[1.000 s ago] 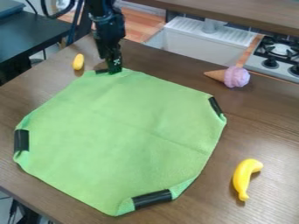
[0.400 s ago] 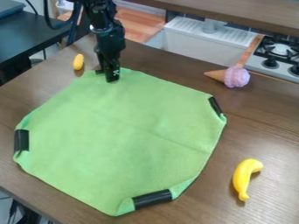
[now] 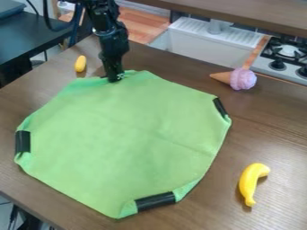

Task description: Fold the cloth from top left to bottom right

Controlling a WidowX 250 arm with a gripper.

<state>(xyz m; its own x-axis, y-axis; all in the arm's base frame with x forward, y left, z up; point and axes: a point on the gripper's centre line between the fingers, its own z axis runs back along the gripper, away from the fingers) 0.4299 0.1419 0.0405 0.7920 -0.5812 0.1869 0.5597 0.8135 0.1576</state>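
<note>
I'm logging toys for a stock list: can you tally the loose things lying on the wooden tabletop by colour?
Yellow: 2 (banana, small oblong piece)
Green: 1 (cloth)
Pink with tan: 1 (ice cream cone)
Total: 4

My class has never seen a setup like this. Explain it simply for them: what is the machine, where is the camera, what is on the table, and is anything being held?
The machine is a black robot arm, ending in a two-finger gripper. A fixed camera looks down at a slant on the wooden table. A large green cloth lies spread out, with black strips at its left, right and bottom corners. Around it are a yellow banana, a small yellow object and an ice-cream cone. The gripper appears to be pinching the cloth's top edge.
</note>
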